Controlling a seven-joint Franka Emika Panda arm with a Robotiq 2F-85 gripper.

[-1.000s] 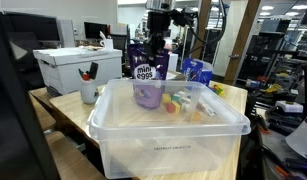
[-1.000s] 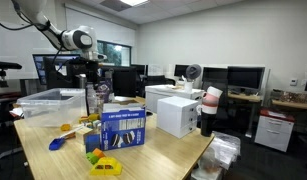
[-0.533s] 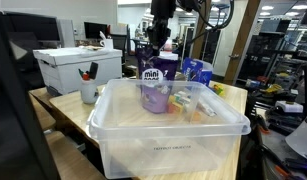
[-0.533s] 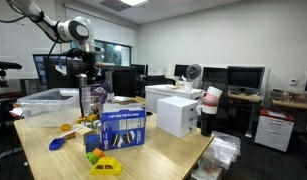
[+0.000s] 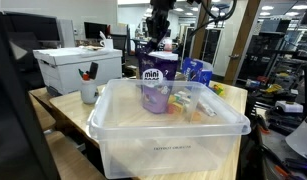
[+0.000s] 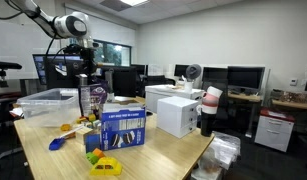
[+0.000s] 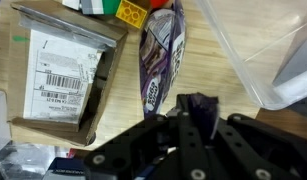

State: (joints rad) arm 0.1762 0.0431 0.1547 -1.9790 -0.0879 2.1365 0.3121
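Observation:
My gripper (image 5: 158,32) is shut on the top of a purple "mini eggs" bag (image 5: 153,82). The bag hangs upright, its lower end at table height just behind the clear plastic bin (image 5: 168,135). In an exterior view the gripper (image 6: 84,68) holds the bag (image 6: 91,100) between the bin (image 6: 48,103) and a blue box (image 6: 121,128). In the wrist view the jaws (image 7: 193,118) pinch the bag's dark crimped top, and the bag (image 7: 163,55) stretches away over the wooden table beside the bin's corner (image 7: 258,45).
A cardboard box with a barcode label (image 7: 63,65) lies next to the bag. Coloured blocks (image 7: 128,10) lie beyond it. A white box (image 5: 75,66), a cup of pens (image 5: 89,92) and a blue box (image 5: 196,72) stand around the bin. Desks and monitors fill the background.
The gripper has raised the purple bag behind the bin. Over the last half second it has hardly moved.

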